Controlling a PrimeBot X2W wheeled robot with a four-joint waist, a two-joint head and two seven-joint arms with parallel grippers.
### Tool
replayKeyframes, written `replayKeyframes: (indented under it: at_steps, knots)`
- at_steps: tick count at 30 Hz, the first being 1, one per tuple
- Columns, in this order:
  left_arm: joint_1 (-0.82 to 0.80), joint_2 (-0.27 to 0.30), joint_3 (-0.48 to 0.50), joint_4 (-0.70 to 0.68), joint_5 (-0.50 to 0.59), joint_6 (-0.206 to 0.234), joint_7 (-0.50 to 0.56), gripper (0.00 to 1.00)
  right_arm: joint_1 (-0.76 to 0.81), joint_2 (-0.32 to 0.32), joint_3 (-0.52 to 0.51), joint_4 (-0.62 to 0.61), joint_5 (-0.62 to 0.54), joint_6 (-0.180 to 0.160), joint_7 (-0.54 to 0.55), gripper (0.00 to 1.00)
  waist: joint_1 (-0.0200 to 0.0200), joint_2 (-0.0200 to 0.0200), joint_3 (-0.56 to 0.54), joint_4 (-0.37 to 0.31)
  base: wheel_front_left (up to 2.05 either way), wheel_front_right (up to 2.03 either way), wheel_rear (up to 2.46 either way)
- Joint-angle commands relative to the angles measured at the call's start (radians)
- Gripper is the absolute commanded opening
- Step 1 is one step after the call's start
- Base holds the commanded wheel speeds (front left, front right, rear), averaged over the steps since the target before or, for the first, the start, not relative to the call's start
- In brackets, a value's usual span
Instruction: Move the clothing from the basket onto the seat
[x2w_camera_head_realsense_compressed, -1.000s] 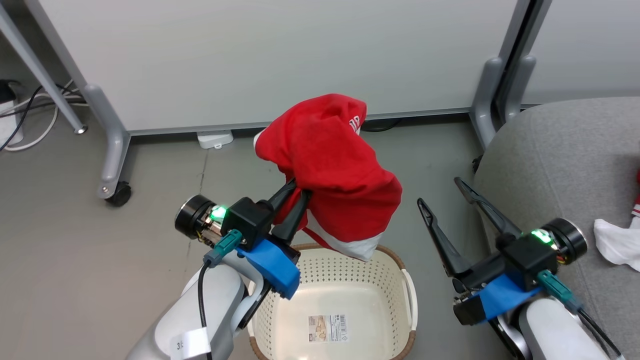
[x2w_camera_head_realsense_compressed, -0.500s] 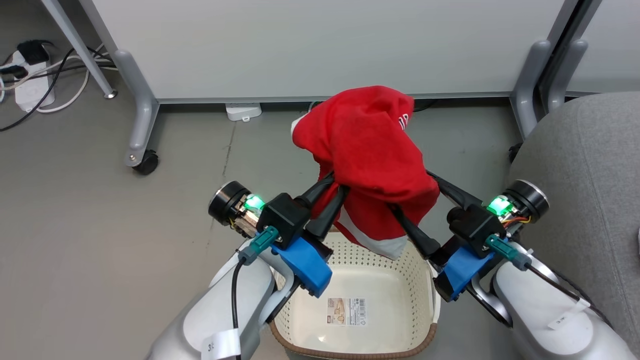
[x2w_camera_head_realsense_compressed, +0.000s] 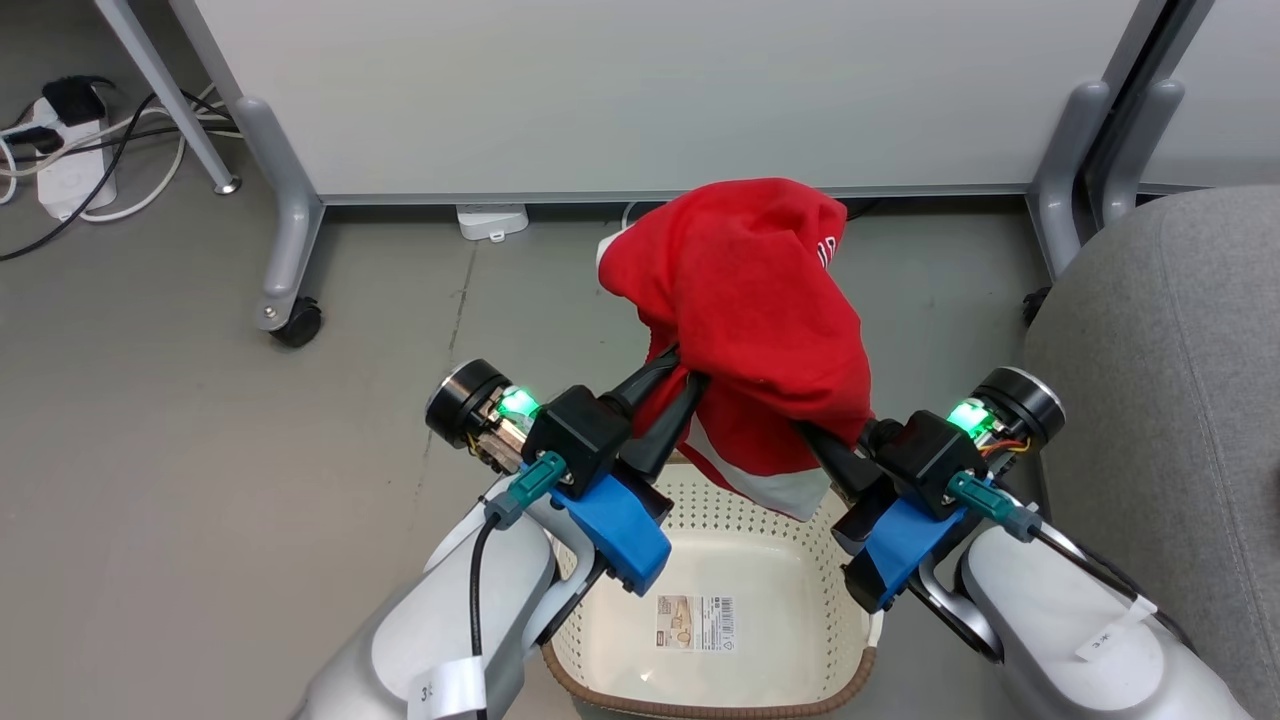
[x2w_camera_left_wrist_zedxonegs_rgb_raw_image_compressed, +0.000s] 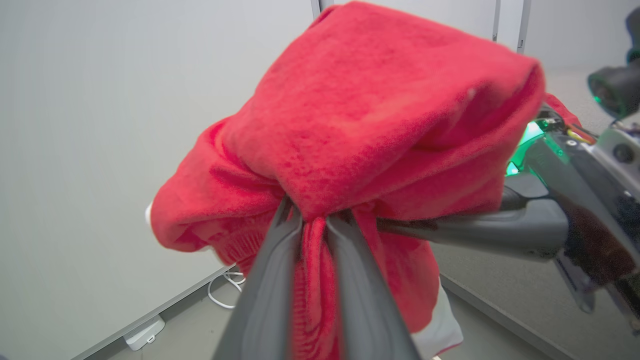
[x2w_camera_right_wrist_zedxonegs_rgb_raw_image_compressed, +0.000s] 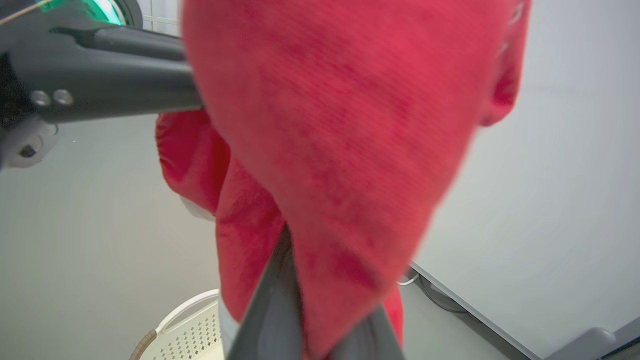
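My left gripper (x2w_camera_head_realsense_compressed: 682, 378): clenched on the clothing (x2w_camera_head_realsense_compressed: 750, 310), a red bunch held above the basket (x2w_camera_head_realsense_compressed: 720, 512). My right gripper (x2w_camera_head_realsense_compressed: 818, 442): under the same bunch, fabric pinched between its fingers. The clothing drapes over both grippers' tips. Seat (x2w_camera_head_realsense_compressed: 1180, 350): to my right, apart from the clothing.

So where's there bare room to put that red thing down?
Bare: the grey seat at right, where it shows, and the floor between basket and partition leg. Crowded: over the basket, where the left gripper and right gripper grip the clothing.
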Motion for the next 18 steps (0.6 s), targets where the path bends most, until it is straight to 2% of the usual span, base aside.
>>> replayKeyframes:
  at_steps: [1,12,13,14,18]
  knots:
    - [-0.018,0.004,-0.004,-0.002,-0.003,-0.001,-0.005,0.00,-0.013,0.001,0.003,-0.005,0.002,0.000,0.000,0.00,-0.0001,0.0000,0.001,-0.001,0.00,0.00,0.00]
    - [-0.019,0.012,-0.005,0.007,-0.015,-0.001,-0.005,0.00,-0.013,-0.001,-0.001,-0.013,0.009,0.000,0.000,0.00,-0.0001,0.0000,0.000,-0.004,0.00,0.00,0.00]
    - [-0.020,0.011,-0.002,0.009,-0.014,-0.001,-0.005,0.69,-0.012,0.000,-0.001,-0.013,0.009,0.000,0.000,0.00,-0.0001,0.0000,0.000,-0.004,0.00,0.00,0.00]
    - [-0.020,0.011,0.000,0.008,-0.012,-0.001,-0.005,1.00,-0.010,0.000,-0.001,-0.013,0.010,0.000,0.000,0.00,-0.0001,0.0000,-0.001,-0.004,0.00,0.00,0.00]
    - [-0.011,0.007,0.006,0.002,-0.008,-0.001,-0.005,1.00,-0.003,0.000,-0.003,-0.016,0.012,0.000,0.000,0.00,-0.0001,0.0000,-0.004,-0.003,0.00,0.00,0.00]
